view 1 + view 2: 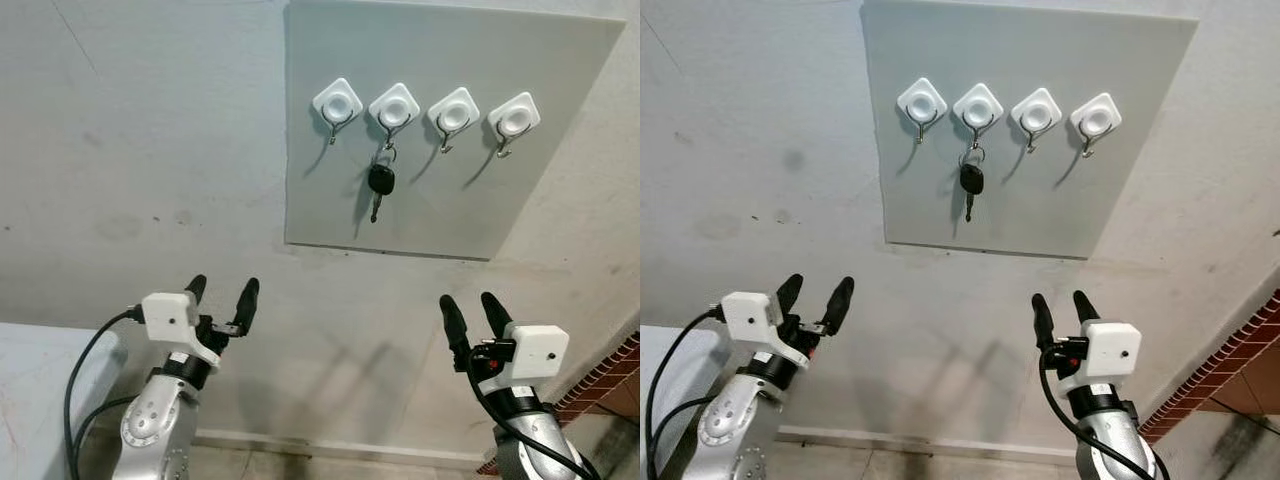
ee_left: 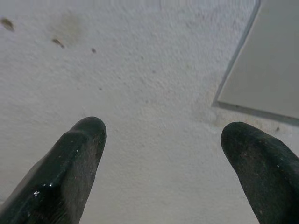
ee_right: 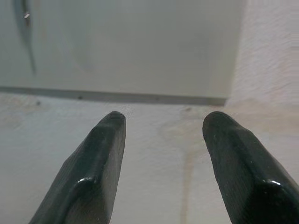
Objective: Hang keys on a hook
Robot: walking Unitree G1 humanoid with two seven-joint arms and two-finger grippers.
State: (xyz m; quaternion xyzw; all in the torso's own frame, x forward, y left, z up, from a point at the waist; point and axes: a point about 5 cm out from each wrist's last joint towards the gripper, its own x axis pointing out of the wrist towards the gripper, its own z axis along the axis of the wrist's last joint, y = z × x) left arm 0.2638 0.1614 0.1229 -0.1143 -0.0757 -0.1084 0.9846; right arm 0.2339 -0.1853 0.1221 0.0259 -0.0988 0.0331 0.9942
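Note:
A black-headed key [image 1: 379, 187] hangs by its ring from the second hook [image 1: 393, 108] from the left on a grey wall board [image 1: 330, 200]. The board carries a row of white hooks; the first hook [image 1: 337, 104] and the last two are bare. My left gripper [image 1: 222, 294] is open and empty, below and left of the board, its fingertips [image 2: 86, 140] pointing at the plain wall. Below the board's right part, my right gripper [image 1: 468, 309] also stands open with nothing in it, its fingers [image 3: 105, 154] facing the board's lower edge.
The pale plaster wall [image 1: 140, 150] fills the scene. A white surface [image 1: 40, 380] lies at the lower left beside my left arm. Red brickwork [image 1: 610, 380] shows at the lower right, and a skirting strip [image 1: 330, 445] runs along the wall's foot.

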